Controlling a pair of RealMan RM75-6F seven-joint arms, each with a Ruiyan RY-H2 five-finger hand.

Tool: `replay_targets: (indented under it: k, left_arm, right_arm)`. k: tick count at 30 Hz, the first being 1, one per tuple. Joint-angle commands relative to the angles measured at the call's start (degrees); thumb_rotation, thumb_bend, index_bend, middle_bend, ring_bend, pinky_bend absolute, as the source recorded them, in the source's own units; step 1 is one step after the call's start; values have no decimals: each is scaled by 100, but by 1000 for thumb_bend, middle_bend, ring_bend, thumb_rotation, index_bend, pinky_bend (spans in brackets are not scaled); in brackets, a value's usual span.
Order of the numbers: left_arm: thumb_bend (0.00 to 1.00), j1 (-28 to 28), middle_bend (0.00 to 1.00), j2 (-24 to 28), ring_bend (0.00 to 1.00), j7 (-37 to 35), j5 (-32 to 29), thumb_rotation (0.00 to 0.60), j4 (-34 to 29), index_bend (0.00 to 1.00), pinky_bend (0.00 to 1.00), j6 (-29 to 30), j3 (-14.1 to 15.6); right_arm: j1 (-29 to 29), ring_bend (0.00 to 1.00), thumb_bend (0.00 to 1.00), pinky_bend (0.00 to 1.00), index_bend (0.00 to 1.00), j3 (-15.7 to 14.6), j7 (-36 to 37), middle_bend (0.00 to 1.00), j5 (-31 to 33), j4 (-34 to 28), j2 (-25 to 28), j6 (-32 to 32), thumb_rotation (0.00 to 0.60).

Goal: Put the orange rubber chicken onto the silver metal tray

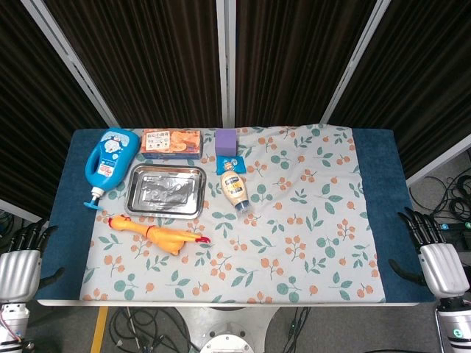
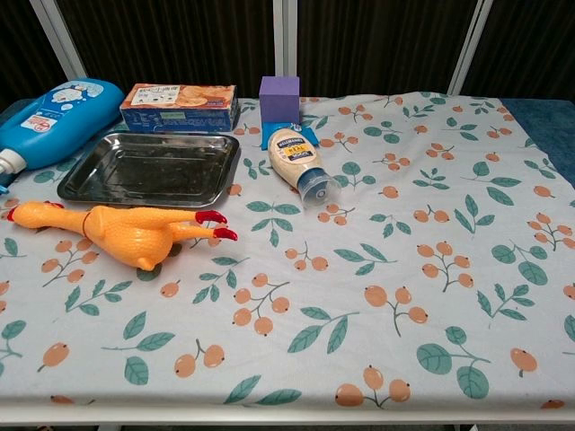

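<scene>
Left robot hand (image 1: 20, 268) sits off the near-left corner of the surface (image 1: 383, 220), fingers spread, holding nothing; seen in head view only. Right robot hand (image 1: 436, 257) is off the near-right corner, fingers likewise apart & empty, also head view only. Both are well apart from all the objects.

Orange rubber chicken (image 2: 126, 232) lies on its side on the floral cloth (image 2: 377, 269), left part of the surface, head pointing left, red feet pointing right. It's just in front of the silver metal tray (image 2: 148, 190), not on it; whether it touches the tray's near rim can't be told.

Tray lies flat w/ nothing in it. To its right, a mayo squeeze bottle (image 2: 299, 160) lies on its side, cap toward the near edge. Left of the tray, a blue bottle (image 2: 49, 115) lies down, nozzle toward near-left. Behind the tray, an orange-and-blue box (image 2: 180, 106) stands along the far edge. Right of the box, a purple block (image 2: 279, 97) sits on a small blue item, just behind the mayo bottle.
</scene>
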Motion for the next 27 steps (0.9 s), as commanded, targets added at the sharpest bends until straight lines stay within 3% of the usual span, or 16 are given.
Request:
replay_targets:
  k: [1,14,20,27]
  left_arm:
    - [109,-12,183,1,131,16,-8,600,-12,241,145,-26,-2]
    - [109,-307,183,0,131,-198,221,600,76,241,146,-343,-33]
    - [124,-911,196,43,132,-740,495,600,266,261,164,-1075,-92]
    - [173,-1786,290,-444,203,-1288,572,600,944,339,258,-2047,-266]
  right_arm:
    - [35,0,159,0,0,38,-54,0,23,-6,-10,-22,600]
    - [61,0,159,0,0,99,-32,0,112,-11,35,-35,600]
    - [97,0,158,0,0,122,-86,0,104,-80,94,-55,600]
    - [103,0,160,0,0,121,-135,0,157,-123,120,-105,600]
